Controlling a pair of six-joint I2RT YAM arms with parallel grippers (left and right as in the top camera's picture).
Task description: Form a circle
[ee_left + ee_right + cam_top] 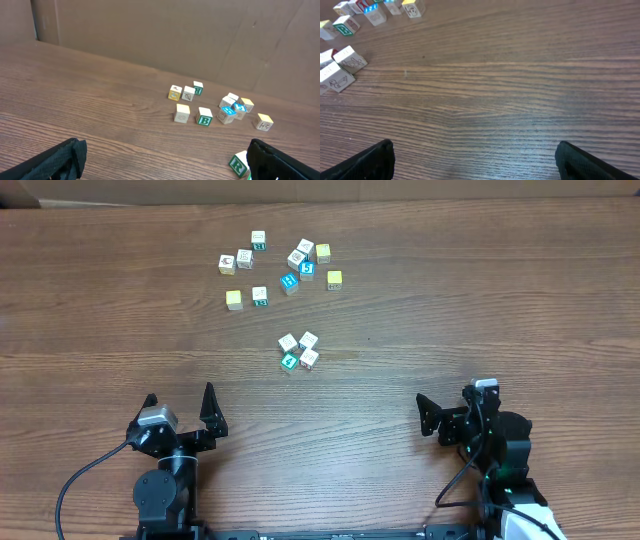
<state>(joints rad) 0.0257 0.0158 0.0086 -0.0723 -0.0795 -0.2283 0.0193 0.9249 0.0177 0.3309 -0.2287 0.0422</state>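
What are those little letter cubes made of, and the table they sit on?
The four clustered cubes: probably painted wood, with matte pale faces carrying printed letters and pictures, and one face teal. Light plastic is also possible. The table: wood or a wood-look laminate, brown with long grain lines and a slight sheen. I cannot tell which of the two it is.

Left gripper (pixel 180 406) is raised, pointing forward, jaws spread wide; right gripper (pixel 453 406) sits lower, jaws equally wide.

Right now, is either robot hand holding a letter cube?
No, the left gripper and the right gripper both sit open and empty, apart from the letter cubes.
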